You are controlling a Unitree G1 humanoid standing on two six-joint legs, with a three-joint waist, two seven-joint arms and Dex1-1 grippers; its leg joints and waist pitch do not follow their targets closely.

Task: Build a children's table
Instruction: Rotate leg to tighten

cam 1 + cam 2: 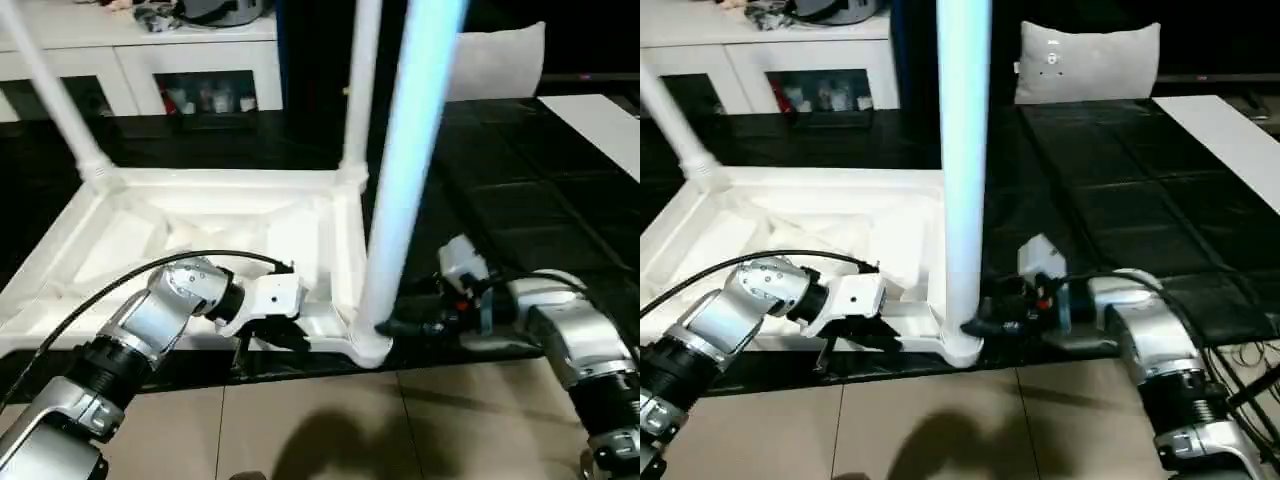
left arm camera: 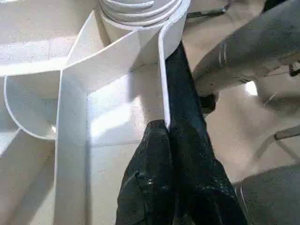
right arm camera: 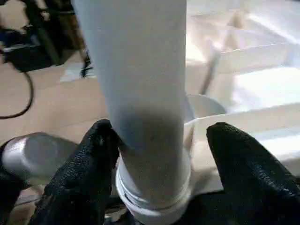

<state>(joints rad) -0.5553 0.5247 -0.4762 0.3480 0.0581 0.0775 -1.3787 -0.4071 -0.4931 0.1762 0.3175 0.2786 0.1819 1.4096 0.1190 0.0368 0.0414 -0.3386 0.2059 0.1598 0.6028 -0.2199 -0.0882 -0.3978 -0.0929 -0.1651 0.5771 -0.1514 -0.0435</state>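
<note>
The white tabletop (image 1: 200, 230) lies upside down on a black-covered table, ribbed underside up. Thin legs stand in its far left socket (image 1: 60, 100) and far right socket (image 1: 360, 90). A third leg (image 1: 410, 170) rises from the near right socket, close to the camera. My left gripper (image 1: 265, 340) is shut on the tabletop's thin near rim (image 2: 164, 70), just left of that socket. My right gripper (image 3: 161, 154) stands open around the near leg's ringed base (image 3: 150, 187); one finger (image 3: 93, 159) touches it, while the other finger (image 3: 243, 159) stays a little apart.
A white glass-door cabinet (image 1: 200, 70) stands at the back, and a grey pillow (image 1: 1090, 60) sits to its right. A black table cover lies under and beside the tabletop, beige tiles (image 1: 400, 420) nearest me. A white board (image 1: 600, 120) lies far right.
</note>
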